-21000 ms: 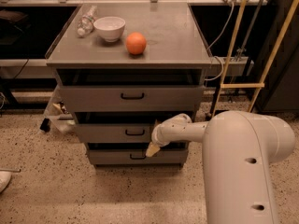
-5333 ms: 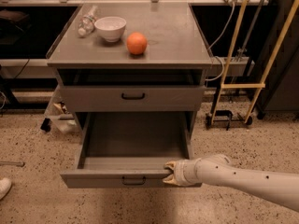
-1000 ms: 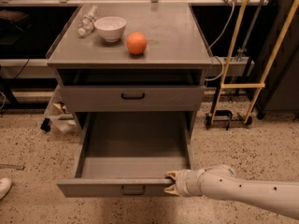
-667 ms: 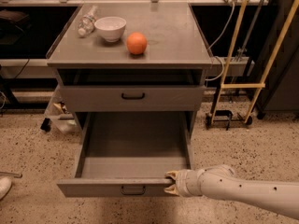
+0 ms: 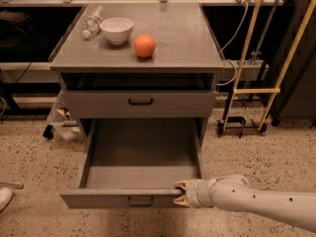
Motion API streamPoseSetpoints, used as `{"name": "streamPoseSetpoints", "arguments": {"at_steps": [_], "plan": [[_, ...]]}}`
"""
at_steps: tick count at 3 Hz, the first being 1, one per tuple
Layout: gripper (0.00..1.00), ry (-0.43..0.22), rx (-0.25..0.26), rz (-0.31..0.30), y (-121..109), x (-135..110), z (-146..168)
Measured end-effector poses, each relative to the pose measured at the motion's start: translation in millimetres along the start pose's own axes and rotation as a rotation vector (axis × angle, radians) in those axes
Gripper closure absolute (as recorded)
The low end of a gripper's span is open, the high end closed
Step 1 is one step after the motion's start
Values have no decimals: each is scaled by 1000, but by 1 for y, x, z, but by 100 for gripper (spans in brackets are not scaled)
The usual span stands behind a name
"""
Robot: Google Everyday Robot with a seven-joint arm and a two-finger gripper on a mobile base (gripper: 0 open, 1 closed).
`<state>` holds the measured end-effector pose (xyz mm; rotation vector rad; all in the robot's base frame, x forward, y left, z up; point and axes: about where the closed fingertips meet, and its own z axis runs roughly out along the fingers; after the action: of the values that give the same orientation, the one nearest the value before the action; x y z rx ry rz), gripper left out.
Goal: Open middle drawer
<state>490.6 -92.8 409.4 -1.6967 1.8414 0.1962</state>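
Grey cabinet (image 5: 182, 38): metal, a stack of drawers under a flat top. It is my landmark for everything below.
Middle drawer (image 5: 143, 152): second tier of the cabinet, drawn far out of the cabinet's front toward the camera. Plain grey inside, nothing in it. I judge the opening as good as done.
Gripper (image 5: 181, 193): at the cabinet's lower front right, on the right end of the middle drawer's front panel. My jaws are opening at that panel, one tan tip above its edge and one below, as best I can read it.
Why there: working at the panel's end rather than the loop handle (image 5: 140, 200) likely gives me a straight pull away from the cabinet. The handle sits untouched at mid-panel.
Arm (image 5: 256, 204): white, reaching in low from the cabinet's right, beside the drawer rather than across it.
Top drawer (image 5: 140, 102): slightly open, directly above the middle one.
On the cabinet top: orange (image 5: 144, 46), white bowl (image 5: 116, 29), clear plastic bottle (image 5: 91, 23) lying on its side at the back left. All are set back from the front edge, out of the drawer's way.
Writing: none legible on cabinet, drawers or arm.
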Motion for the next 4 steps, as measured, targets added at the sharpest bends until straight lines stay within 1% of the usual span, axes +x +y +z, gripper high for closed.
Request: {"name": "streamPoseSetpoints", "arguments": {"at_steps": [1, 2, 3, 4], "plan": [[11, 0, 0, 0, 0, 0, 0], [0, 0, 0, 0, 0, 0, 0], [0, 1, -1, 7, 1, 1, -2], [0, 16, 6, 49, 1, 10, -27]]}}
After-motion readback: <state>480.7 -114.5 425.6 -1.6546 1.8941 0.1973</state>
